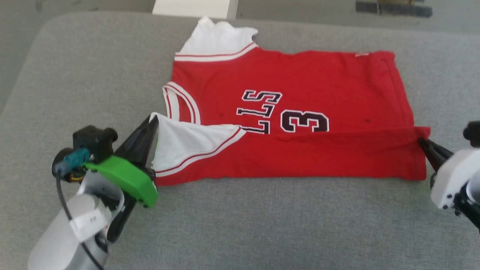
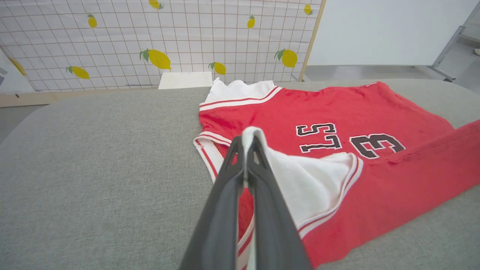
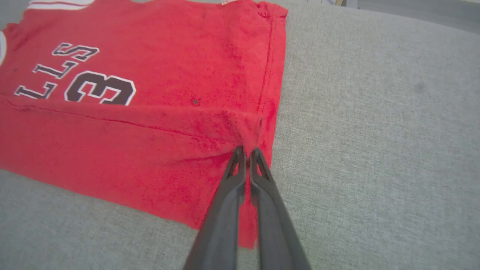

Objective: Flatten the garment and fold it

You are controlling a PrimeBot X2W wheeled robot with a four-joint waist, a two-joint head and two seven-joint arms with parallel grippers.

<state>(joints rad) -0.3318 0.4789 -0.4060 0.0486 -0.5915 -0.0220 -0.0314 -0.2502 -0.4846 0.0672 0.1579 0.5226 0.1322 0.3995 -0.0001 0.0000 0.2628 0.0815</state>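
The garment (image 1: 300,86) lies on a wide grey cushion (image 1: 262,225), collar (image 1: 180,103) to the left and hem to the right, printed side up. Its near long edge is folded over toward the far side. The flap covers the lower part of the black letters and ends just below the number 3 (image 1: 304,120).

The left gripper (image 1: 152,120) is clamped on the tip of the near white sleeve (image 1: 180,144), its two dark fingers pressed together with white cloth between them. That sleeve lies turned over onto the red flap, beside the collar. The right gripper (image 1: 422,141) is clamped on the right end of the fold line, at the hem, where the red cloth puckers around its fingertips.

The far white sleeve (image 1: 217,37) sticks out crumpled past the far left shoulder, close to the cushion's far edge. A small white tag (image 1: 362,54) shows at the far right corner of the hem.

Beyond the cushion's far edge stands a white block (image 1: 195,7), just past the far sleeve. Behind it hangs a checked sheet printed with lemons (image 2: 150,37), and to the right of that is a plain white panel (image 2: 375,30). A dark strip (image 1: 393,8) lies on the floor at far right.
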